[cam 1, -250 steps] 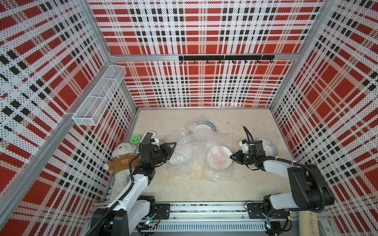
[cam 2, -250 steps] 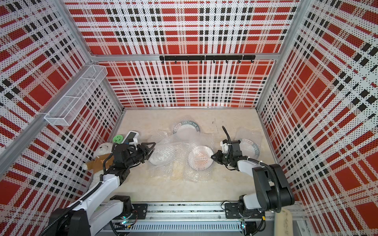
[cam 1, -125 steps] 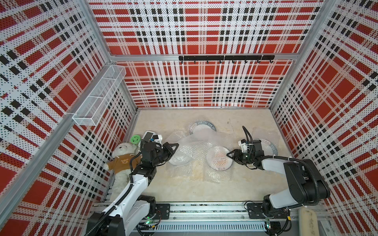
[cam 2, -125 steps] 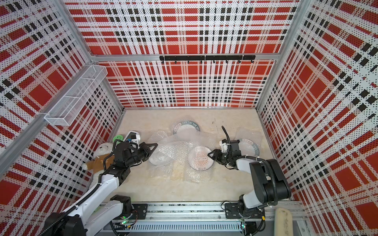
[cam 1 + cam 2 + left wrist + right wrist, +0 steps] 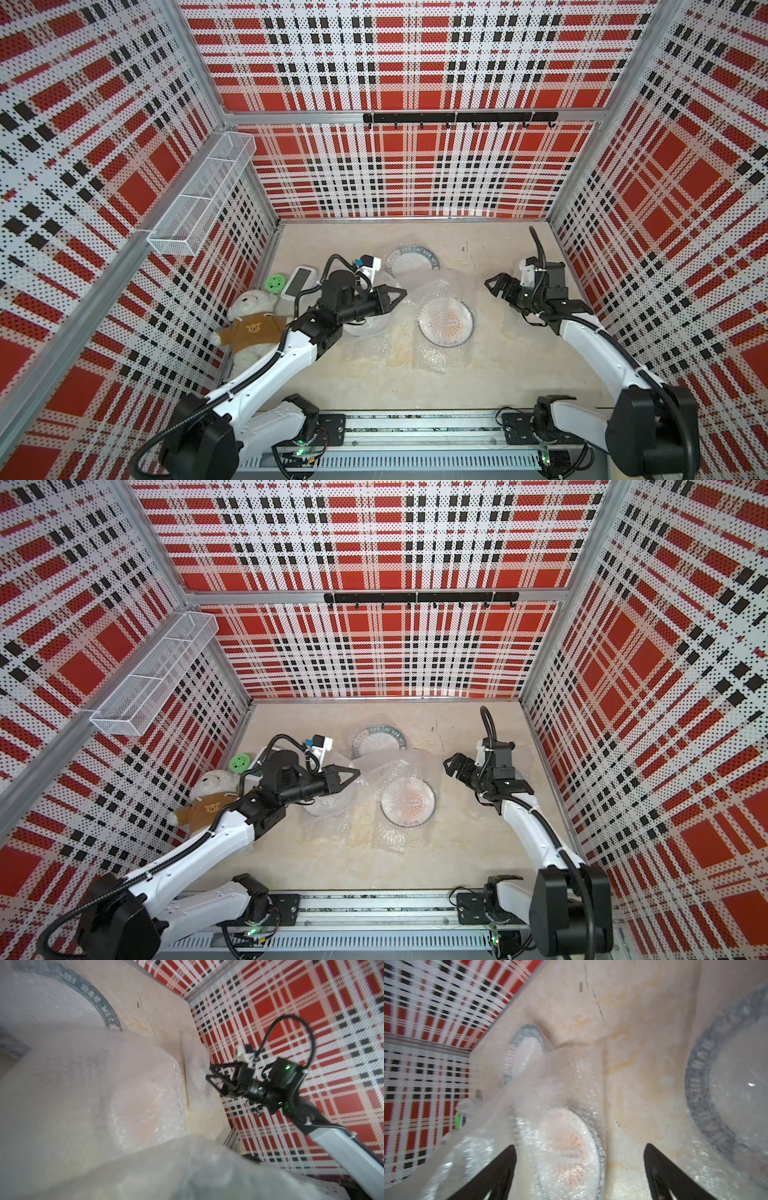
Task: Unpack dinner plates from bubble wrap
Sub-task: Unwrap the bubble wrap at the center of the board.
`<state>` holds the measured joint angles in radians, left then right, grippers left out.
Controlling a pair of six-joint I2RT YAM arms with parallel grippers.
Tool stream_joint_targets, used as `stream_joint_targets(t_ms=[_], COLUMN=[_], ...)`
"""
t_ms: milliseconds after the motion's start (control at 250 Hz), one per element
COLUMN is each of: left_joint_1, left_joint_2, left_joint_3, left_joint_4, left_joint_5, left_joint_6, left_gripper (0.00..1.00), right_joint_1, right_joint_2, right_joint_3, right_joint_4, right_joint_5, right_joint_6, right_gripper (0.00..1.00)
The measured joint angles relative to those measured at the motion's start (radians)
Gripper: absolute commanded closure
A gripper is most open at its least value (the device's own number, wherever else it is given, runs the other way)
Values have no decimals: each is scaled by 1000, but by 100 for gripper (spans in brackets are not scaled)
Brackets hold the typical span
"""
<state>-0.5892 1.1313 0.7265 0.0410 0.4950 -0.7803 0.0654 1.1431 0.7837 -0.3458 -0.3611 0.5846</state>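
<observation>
Red plaid walls [image 5: 415, 166], orange-ctr plate [image 5: 445, 322]

Left wrist view: blurred bubble wrap [image 5: 83, 1105] fills the foreground, with the left gripper [image 5: 402, 292] hidden behind it. Both top views: far plate [image 5: 415, 251] half under wrap, lettering too small to read. Right wrist view: right gripper [image 5: 579, 1146], 2 fingers [image 5: 500, 1167] cut by frame edge; nearby plate [image 5: 699, 1084] blurred, cropped.

Bubble wrap [image 5: 440, 359]: clear glossy plastic film. Plate [image 5: 445, 322]: glazed shiny ceramic. Tabletop [image 5: 374, 386]: matt, mottled. Basket [image 5: 199, 199]: white metal mesh.
</observation>
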Motion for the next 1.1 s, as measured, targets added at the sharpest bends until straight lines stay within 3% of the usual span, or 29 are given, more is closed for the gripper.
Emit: stream_joint_targets(t_ms=[192,348,908,1100], left_joint_1=[-177,-249,-272,-273], left_joint_2=[149,278,415,452], left_joint_3=[19,16,6,-6], left_joint_4=[22,83,245,280], left_joint_5=[-36,-40,-40,-37], left_joint_6=[49,44,18,7], left_gripper=[100,100,100,100], right_joint_1=[116,209,329,367], right_joint_2=[-29,0,201,218], right_joint_3=[74,59,37,39], right_joint_4=[-69,-99,-65,-39], right_joint_5=[-72,-104,-63,-66], right_joint_6=[-25,-31,-42,-33], right_gripper=[0,0,11,23])
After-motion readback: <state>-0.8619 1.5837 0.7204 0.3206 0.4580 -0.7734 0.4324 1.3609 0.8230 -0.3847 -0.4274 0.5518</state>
